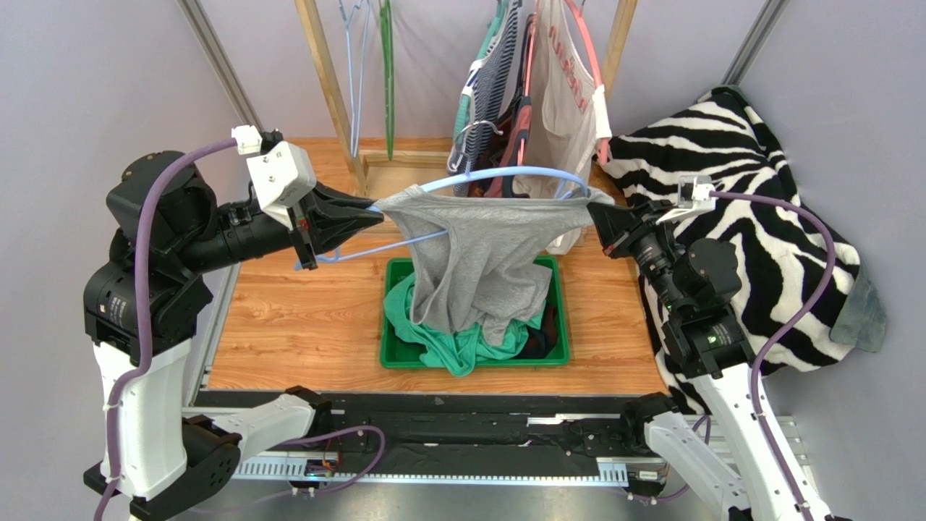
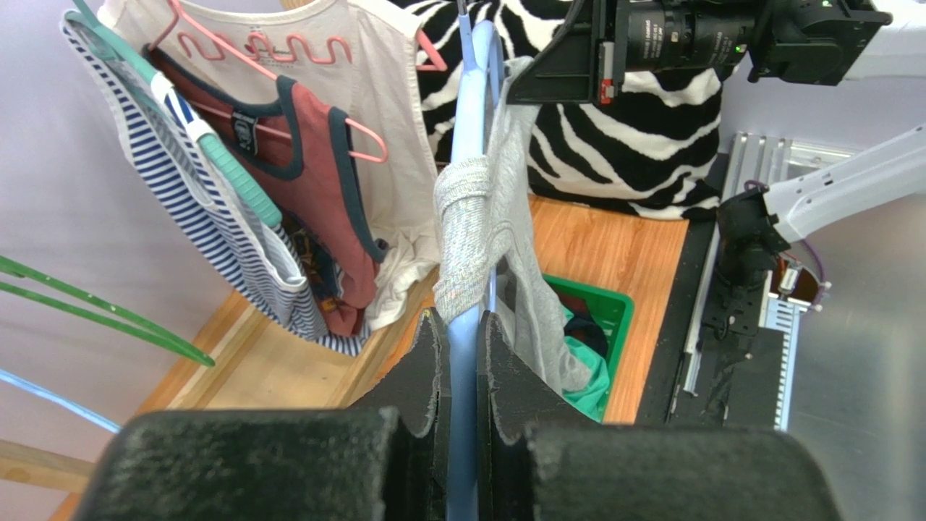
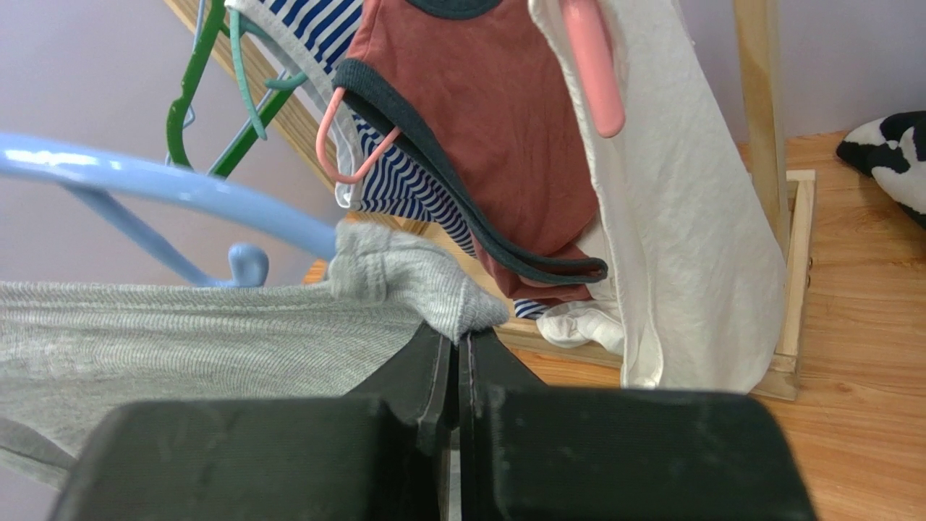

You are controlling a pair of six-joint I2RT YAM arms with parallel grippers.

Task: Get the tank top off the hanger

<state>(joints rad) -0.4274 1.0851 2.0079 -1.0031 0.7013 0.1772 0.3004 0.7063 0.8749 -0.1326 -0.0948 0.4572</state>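
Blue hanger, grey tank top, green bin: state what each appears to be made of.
Blue hanger: likely moulded plastic, smooth and glossy; light glints along its rounded bar.
Grey tank top: soft knit fabric, probably cotton jersey; matte, heathered, finely ribbed, draping in folds.
Green bin: seemingly rigid plastic; uniform colour, slight sheen on its rim.

There are two tools: the left tool (image 1: 370, 214) at centre left of the top view, and the right tool (image 1: 595, 215) at centre right. Between them, one grey tank top (image 1: 478, 261) and one pale blue hanger (image 1: 511, 173). Below, one green tray (image 1: 389, 345) on one worktop (image 1: 293, 326). At the top, one wooden rack (image 1: 328, 81) with three garments that I can count: one striped top (image 2: 207, 217), one dark red top (image 2: 321, 190), one cream top (image 2: 386, 119). In the upper left there are two bare hangers, one green hanger (image 1: 387, 87) and one light blue hanger (image 1: 354, 98). One zebra blanket (image 1: 761, 185) is at the right.
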